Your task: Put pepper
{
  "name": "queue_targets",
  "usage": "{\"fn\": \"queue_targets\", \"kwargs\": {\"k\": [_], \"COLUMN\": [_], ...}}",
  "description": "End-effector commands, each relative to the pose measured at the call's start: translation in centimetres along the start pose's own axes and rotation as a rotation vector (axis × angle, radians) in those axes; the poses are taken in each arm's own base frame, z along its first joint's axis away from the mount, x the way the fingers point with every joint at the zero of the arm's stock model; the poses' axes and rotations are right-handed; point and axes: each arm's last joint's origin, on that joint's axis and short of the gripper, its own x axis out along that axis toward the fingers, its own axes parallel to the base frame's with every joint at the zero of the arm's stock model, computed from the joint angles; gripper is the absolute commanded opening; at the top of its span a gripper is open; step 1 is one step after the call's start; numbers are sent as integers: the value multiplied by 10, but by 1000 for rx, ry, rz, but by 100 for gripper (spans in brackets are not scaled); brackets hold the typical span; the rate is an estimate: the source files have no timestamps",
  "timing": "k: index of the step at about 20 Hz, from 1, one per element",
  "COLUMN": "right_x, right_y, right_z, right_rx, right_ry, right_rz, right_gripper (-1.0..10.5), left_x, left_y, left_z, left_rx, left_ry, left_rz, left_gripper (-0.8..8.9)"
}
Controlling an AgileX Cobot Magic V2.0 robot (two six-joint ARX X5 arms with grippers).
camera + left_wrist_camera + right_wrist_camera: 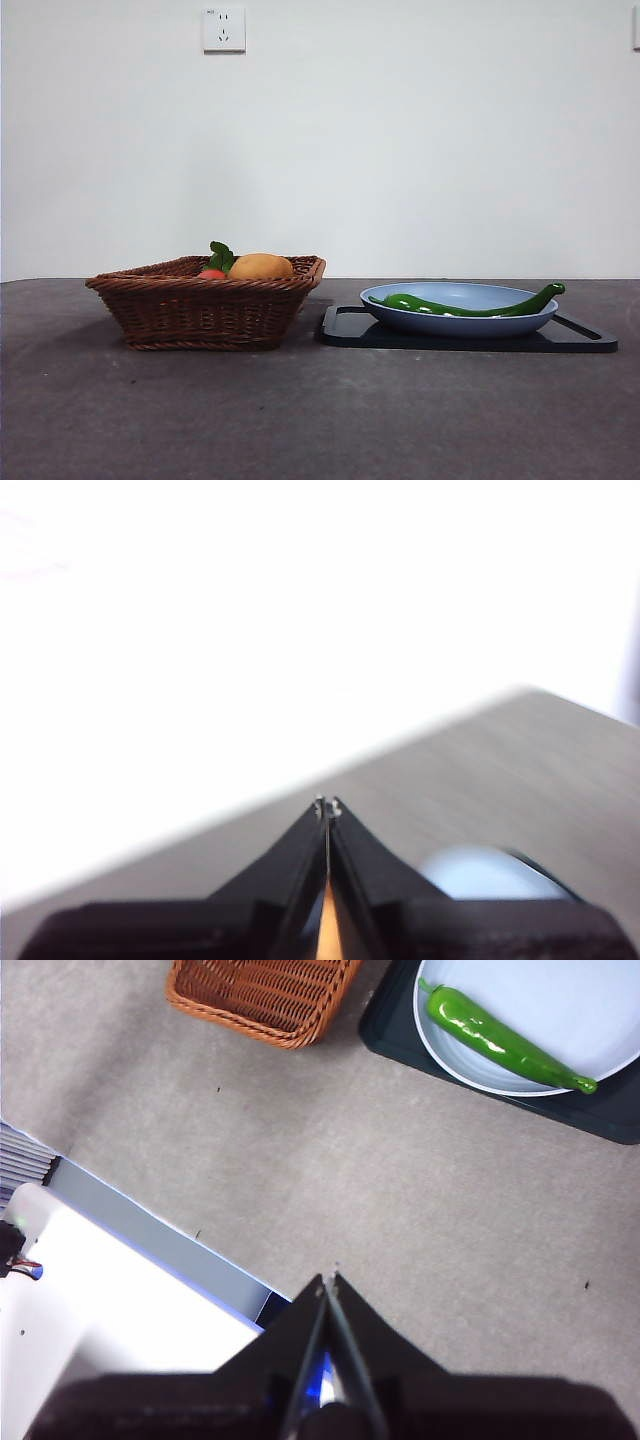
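Pepper (455, 308): long, slender, glossy green chili, whole, lying flat inside the blue plate (400, 318), which sits on the black tray (345, 330). In the front view it spans nearly the full plate width, thick blunt end toward 9 o'clock, thin curved tip end rising over the rim at 3 o'clock. In the right wrist view it lies diagonally across the plate, fat end with a small stub, tapered end reaching the plate edge. Nothing touches it.
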Motion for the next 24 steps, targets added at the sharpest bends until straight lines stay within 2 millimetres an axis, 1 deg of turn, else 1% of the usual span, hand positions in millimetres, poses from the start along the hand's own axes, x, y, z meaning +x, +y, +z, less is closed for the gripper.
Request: {"fn": "queue_targets", "kwargs": {"k": [1, 2, 4, 6, 8, 9, 10, 12, 15, 17, 19, 22, 24], "right_x": [-2, -2, -2, -2, -2, -2, -2, -2, -2, -2, -2, -2, -2], "right_y": [1, 1, 1, 1, 1, 1, 1, 1, 1, 1, 1, 1, 1], "right_z": [4, 4, 4, 4, 4, 4, 4, 4, 4, 4, 4, 4, 4], "right_rx": [-9, -9, -9, -9, -9, -9, -9, -9, -9, -9, -9, -9, -9], "right_ry": [-13, -13, -13, -13, -13, -13, -13, -13, -13, -13, -13, -13, -13], "right_rz": [1, 0, 1, 1, 1, 1, 0, 0, 1, 0, 0, 1, 1], "right_gripper": [11, 11, 11, 11, 11, 11, 11, 11, 11, 11, 11, 11, 11], "left_x": [-14, -21, -31, -33, -31, -30, -29, -26, -23, -21, -20, -19, -19], "left_y": [8, 10, 10, 9, 8, 6, 4, 0, -5, -8, -10, -12, -14], "left_z": [-10, -20, -49, -86, -128, -151, -171, -211, -265, -291, -311, -334, -346], "left_rx": [20, 30, 56, 76, 82, 75, 68, 49, -5, -43, -68, -83, -97], "left_ry": [-40, -69, -130, -173, -199, -206, -209, -207, -166, -140, -120, -103, -99], "left_rz": [109, 156, 232, 286, 358, 380, 394, 400, 430, 446, 459, 467, 468], "left_gripper": [8, 8, 8, 8, 8, 8, 8, 8, 8, 8, 8, 8, 8]}}
